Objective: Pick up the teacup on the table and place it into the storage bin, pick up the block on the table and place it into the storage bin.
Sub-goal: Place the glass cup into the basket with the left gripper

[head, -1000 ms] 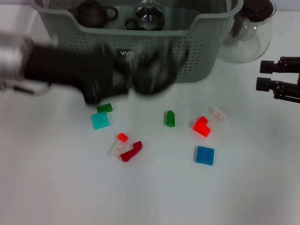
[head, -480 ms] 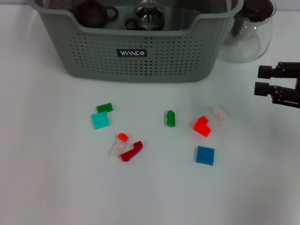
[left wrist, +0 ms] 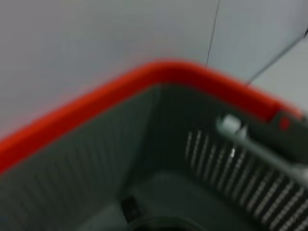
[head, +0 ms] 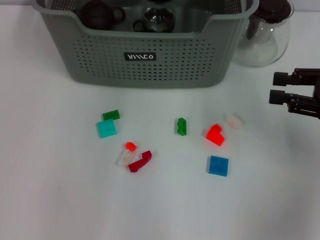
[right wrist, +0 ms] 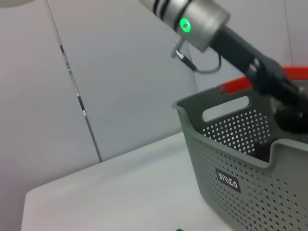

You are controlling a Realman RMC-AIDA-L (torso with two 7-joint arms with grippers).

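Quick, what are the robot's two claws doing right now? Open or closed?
Left claw: over the storage bin, closed.
Right claw: open, holding nothing, beside the table's right edge.

Black right gripper (head: 280,87), silver green-lit left arm (right wrist: 192,19)

Nine small plastic blocks on table: two green (head: 111,115), two clear, two orange-red, one teal, one blue, one dark red. One grey-green perforated basket (head: 150,60); one clear glass pitcher (head: 265,35).
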